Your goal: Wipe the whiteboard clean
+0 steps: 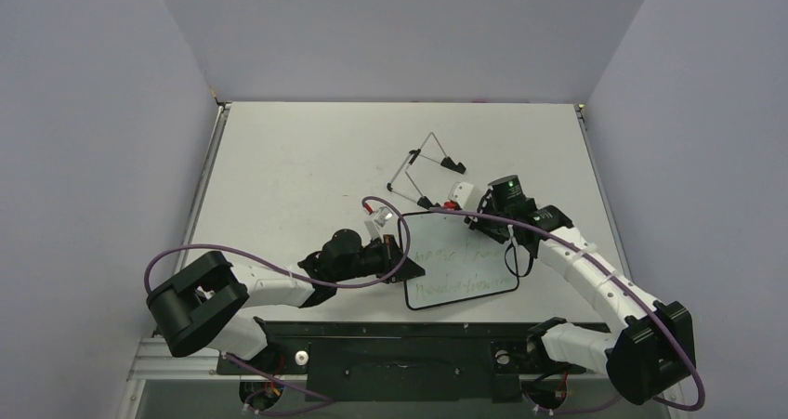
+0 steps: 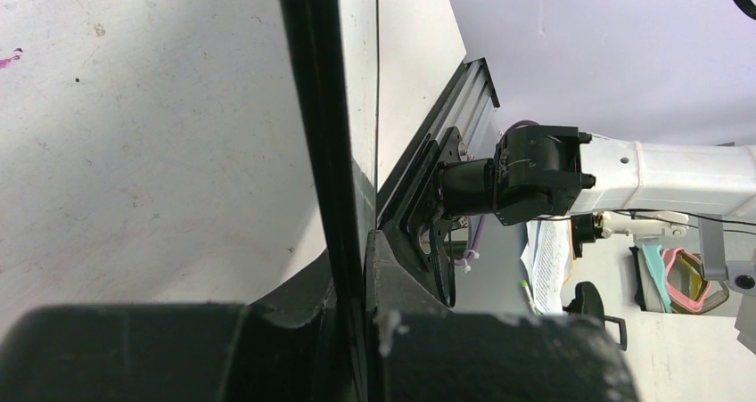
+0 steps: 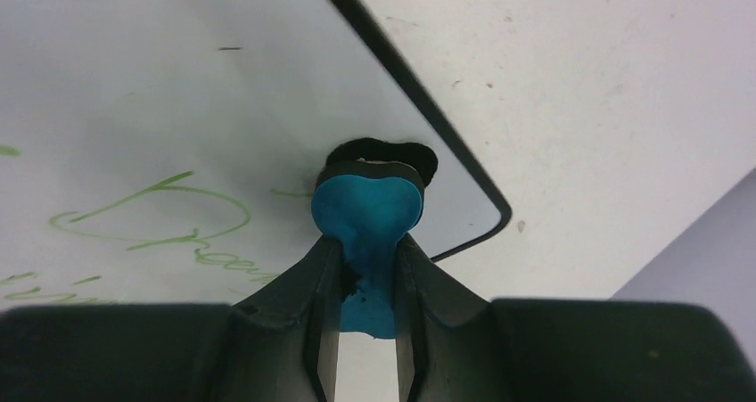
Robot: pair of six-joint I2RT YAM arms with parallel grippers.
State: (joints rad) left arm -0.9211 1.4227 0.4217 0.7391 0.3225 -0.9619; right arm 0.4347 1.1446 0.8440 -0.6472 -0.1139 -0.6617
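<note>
Whiteboard [image 1: 460,263] occupies the table [image 1: 297,168] a little toward 5 o'clock from the table's middle in the top view, its long sides running roughly from 9 to 3 o'clock. Green handwriting [image 1: 455,270] crosses its face in two faint lines. The left gripper [image 1: 401,252] meets the board at its 9 o'clock edge. The left wrist view shows the black frame [image 2: 325,152] edge-on, running straight down between the two dark fingers of that gripper [image 2: 355,268], which are clamped on it from both sides.

The right gripper [image 1: 514,244] reaches the board near its 2 o'clock corner. In the right wrist view its jaws [image 3: 367,242] are squeezed on a blue eraser [image 3: 367,208], whose black felt end touches the white surface [image 3: 178,81] just inside the rounded corner of the frame. Looping green writing [image 3: 152,215] lies at 9 o'clock from the eraser there, close but not under it.

A wire easel stand [image 1: 427,166] with black feet lies on the table at 12 o'clock from the board, apart from it. The board is raised off the table along its 9 o'clock edge.
</note>
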